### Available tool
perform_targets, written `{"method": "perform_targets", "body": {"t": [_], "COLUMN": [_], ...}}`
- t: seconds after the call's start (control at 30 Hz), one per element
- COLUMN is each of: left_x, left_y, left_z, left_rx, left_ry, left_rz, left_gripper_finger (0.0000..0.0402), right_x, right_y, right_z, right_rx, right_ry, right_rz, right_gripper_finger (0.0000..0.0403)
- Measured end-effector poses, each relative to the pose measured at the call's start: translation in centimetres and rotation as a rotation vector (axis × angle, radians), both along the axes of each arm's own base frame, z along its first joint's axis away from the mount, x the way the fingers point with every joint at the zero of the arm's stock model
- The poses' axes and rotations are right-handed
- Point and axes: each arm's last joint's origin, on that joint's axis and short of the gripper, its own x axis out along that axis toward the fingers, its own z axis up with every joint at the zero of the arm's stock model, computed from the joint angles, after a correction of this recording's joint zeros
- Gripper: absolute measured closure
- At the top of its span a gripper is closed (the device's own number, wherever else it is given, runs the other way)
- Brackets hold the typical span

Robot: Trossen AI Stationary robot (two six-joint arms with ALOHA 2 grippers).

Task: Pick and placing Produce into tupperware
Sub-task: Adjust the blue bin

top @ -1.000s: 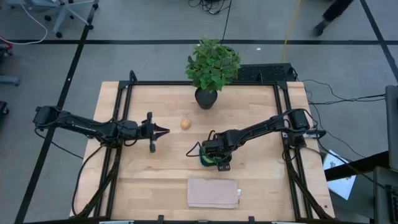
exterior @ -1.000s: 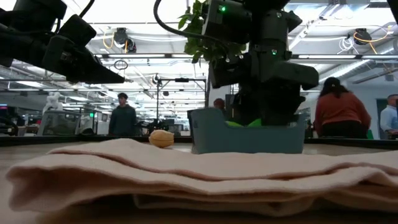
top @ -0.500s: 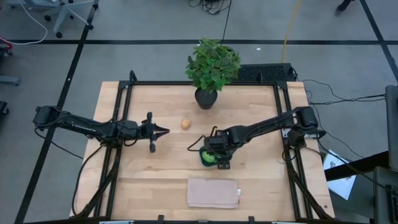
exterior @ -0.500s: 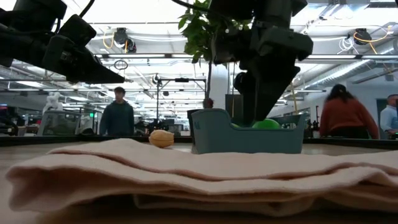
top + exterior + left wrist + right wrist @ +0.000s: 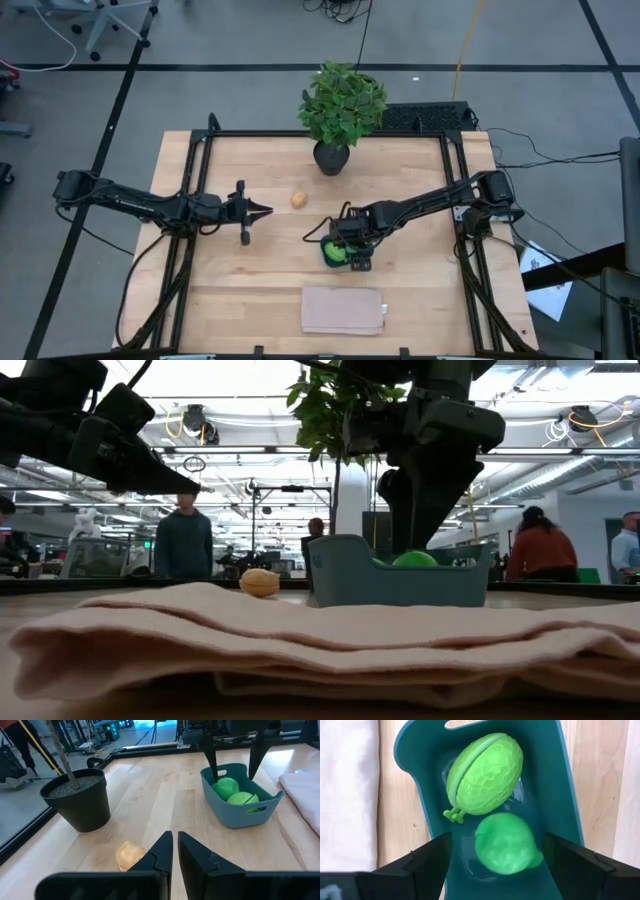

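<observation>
While my right gripper [image 5: 492, 857] hangs just above the teal tupperware [image 5: 560, 795], its fingers spread wide and holding nothing, the oblong yellow-green fruit [image 5: 485, 775] and green ball [image 5: 504, 842] lie inside. Tan egg-like piece [image 5: 298, 199]: tabletop, near my left gripper [image 5: 174, 851], fingers closed, empty.

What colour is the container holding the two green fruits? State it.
Teal-blue tupperware; clearest in the left wrist view.

Two green fruits [image 5: 234, 792] are lying in the teal tub [image 5: 240, 815]; a tan piece [image 5: 130, 855] is sitting beside the closed fingers [image 5: 162, 851], near a black pot [image 5: 80, 800].
</observation>
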Motion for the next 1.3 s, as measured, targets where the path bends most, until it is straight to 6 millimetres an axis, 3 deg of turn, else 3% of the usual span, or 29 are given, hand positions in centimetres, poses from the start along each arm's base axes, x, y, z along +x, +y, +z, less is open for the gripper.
{"method": "perform_targets", "body": {"t": [0.23, 0.4, 0.67, 0.9, 1.13, 1.3], "left_x": [0.0, 0.0, 0.0, 0.0, 0.0, 0.0], "left_y": [0.0, 0.0, 0.0, 0.0, 0.0, 0.0], "left_z": [0.0, 0.0, 0.0, -0.1, -0.1, -0.2], "left_rx": [0.000, 0.000, 0.000, 0.001, 0.002, 0.004], "left_ry": [0.000, 0.000, 0.000, 0.008, 0.008, 0.019], "left_rz": [0.000, 0.000, 0.000, 0.000, 0.000, 0.000], "left_gripper_finger": [0.0369, 0.0369, 0.0369, 0.0369, 0.0369, 0.0369], "right_x": [0.0, 0.2, 0.3, -0.2, -0.1, 0.0], "right_y": [-0.1, -0.3, -0.7, -1.9, -3.5, -4.1], "right_z": [0.0, 0.1, 0.4, 2.8, 2.6, 2.1], "right_rx": [-0.042, -0.091, -0.099, -0.110, -0.124, -0.133], "right_ry": [-0.008, -0.032, -0.050, -0.132, -0.115, -0.087], "right_rz": [0.013, 0.018, 0.041, 0.011, 0.012, 0.017], "right_gripper_finger": [0.0108, 0.0134, 0.0207, 0.0277, 0.0387, 0.0392]}}
